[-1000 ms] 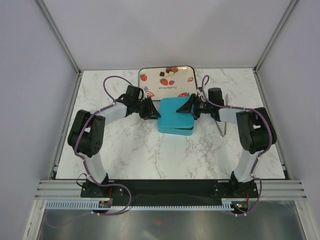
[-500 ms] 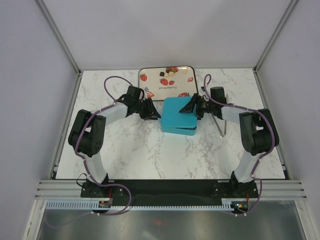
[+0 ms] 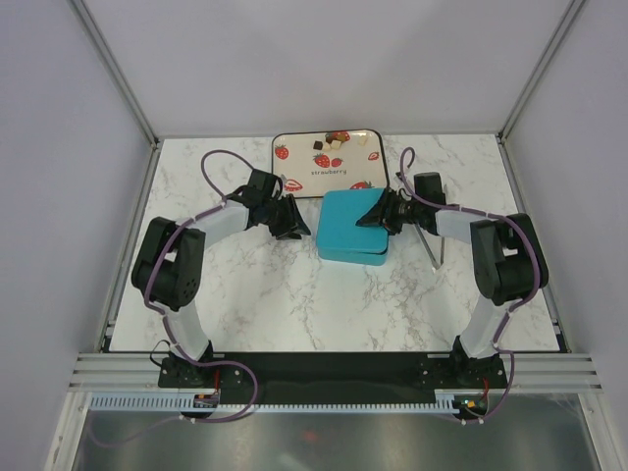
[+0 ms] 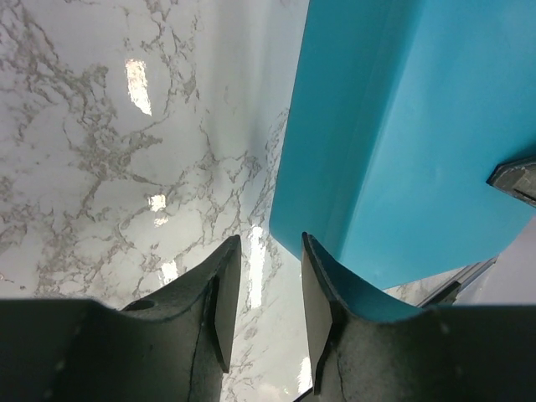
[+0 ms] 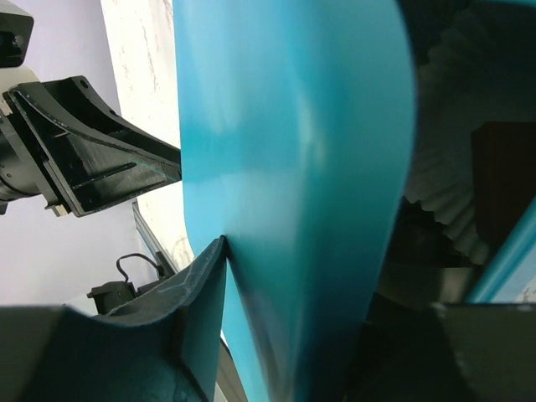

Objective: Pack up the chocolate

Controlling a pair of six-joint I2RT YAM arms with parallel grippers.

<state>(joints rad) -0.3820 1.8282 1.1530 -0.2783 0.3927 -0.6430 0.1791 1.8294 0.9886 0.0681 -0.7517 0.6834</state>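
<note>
Separation on the left side first: left gripper (image 4: 266, 251) backed off from the teal box (image 3: 351, 231), just clear of its near wall instead of pressed against it as a second ago, jaws only slightly parted and holding nothing, teal wall just ahead and to the right of the tips. Right gripper (image 3: 373, 216) narrowed from a wide spread toward a pinch on the lid (image 5: 285, 167), jaws still part open around its edge, that edge tilted up. Whole box also nudged a little toward the right arm. Just past the right jaws, under the raised lid, pleated liner cups (image 5: 444, 126) exposed, with a dark block (image 5: 502, 180) among them, possibly a candy already seated but too cropped to say. Loose chocolate (image 3: 334, 143) well beyond both sets of jaws, clustered at the far end of the strawberry tray (image 3: 299, 157), touched by neither arm. Probably means lid removal in hand, with the left brace given up; packing itself barely begun, and calls for getting the lid fully clear before carrying any piece across. Worth watching for: thin lid slipping out of the pinch, or base dragging along the counter (image 3: 245, 294) without a left hold.
</note>
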